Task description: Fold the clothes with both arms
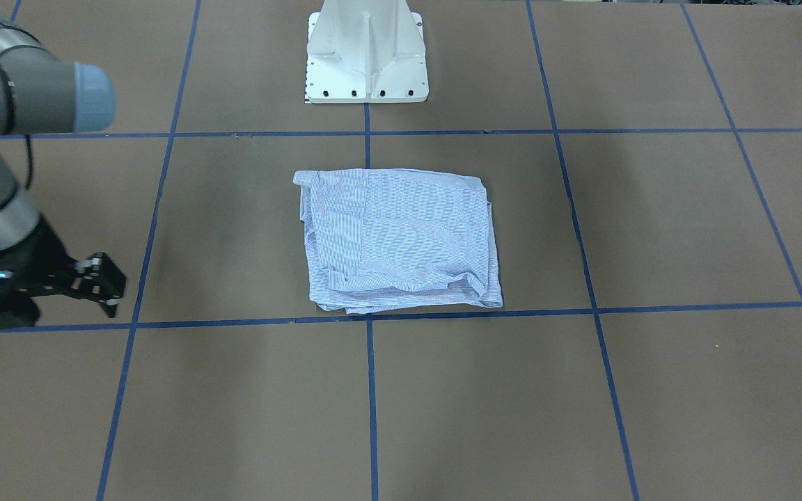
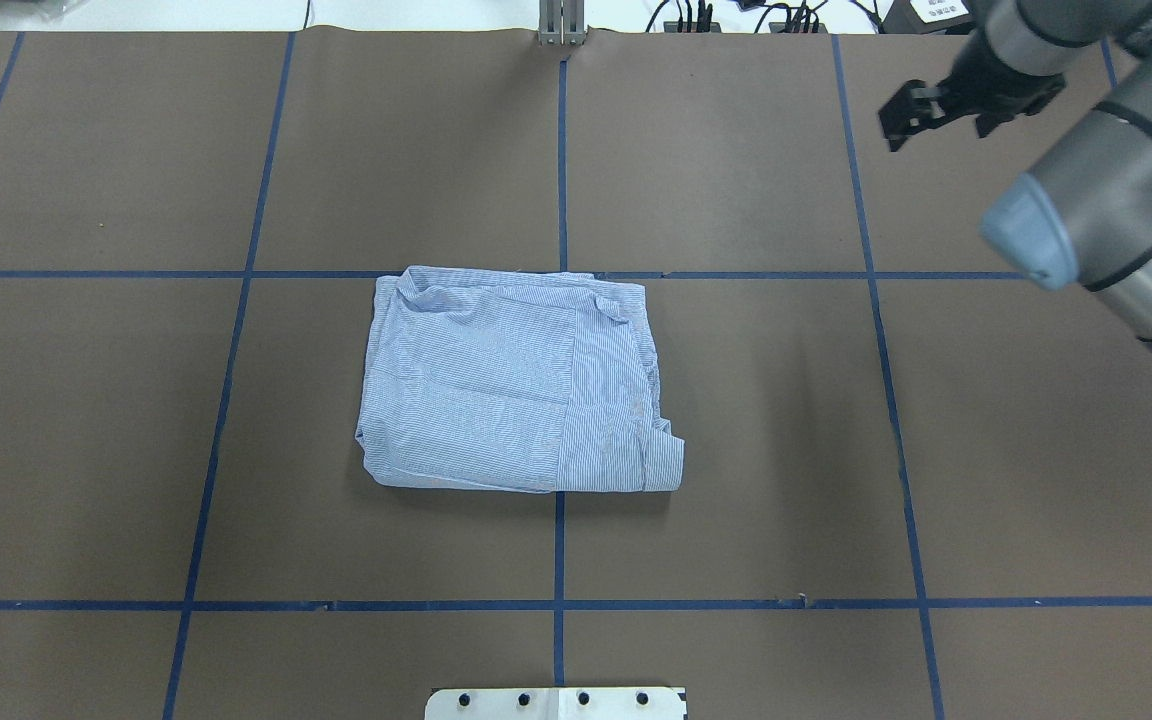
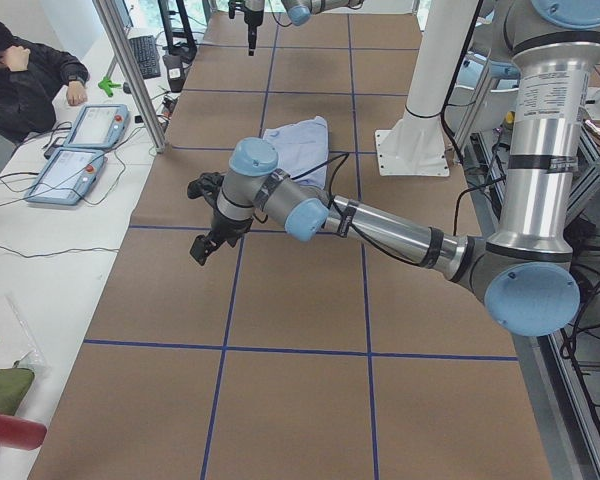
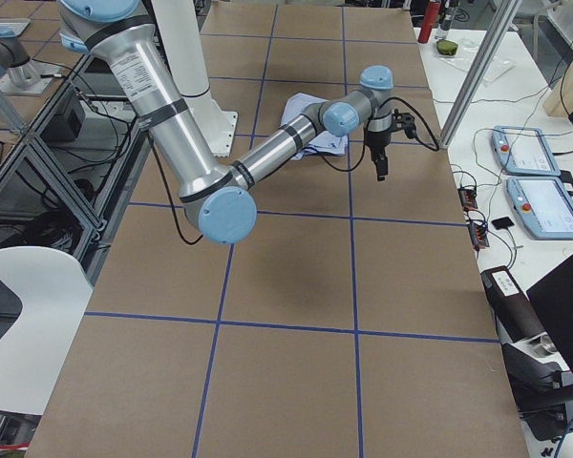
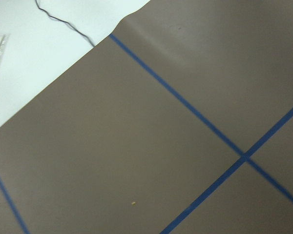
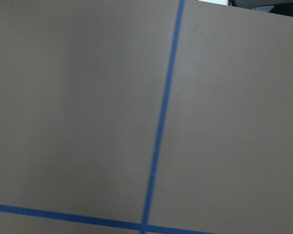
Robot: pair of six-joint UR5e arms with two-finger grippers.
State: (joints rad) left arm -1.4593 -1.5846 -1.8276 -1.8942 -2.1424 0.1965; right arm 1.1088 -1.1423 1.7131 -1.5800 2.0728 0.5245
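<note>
The brown desk is covered by a grid of blue tape lines, and a white pedestal is mounted at its near edge, on the centre line. The left arm is stretched out high over the left part of the desk, well apart from the shirt. The right arm is extended over the far right part of the desk, also well clear of the cloth.

The shirt is laid at the middle of the desk, folded into a rough rectangle. It is crossed by the centre tape line, with most of the cloth left of that line in the overhead view. Its far edge is set just beside a cross line. Bunched layers are seen along its right edge.

The right jaws appear to be parted, and nothing is held between them. The left jaws are shown only from the side, so it cannot be told how far they are parted; nothing is seen in them.
</note>
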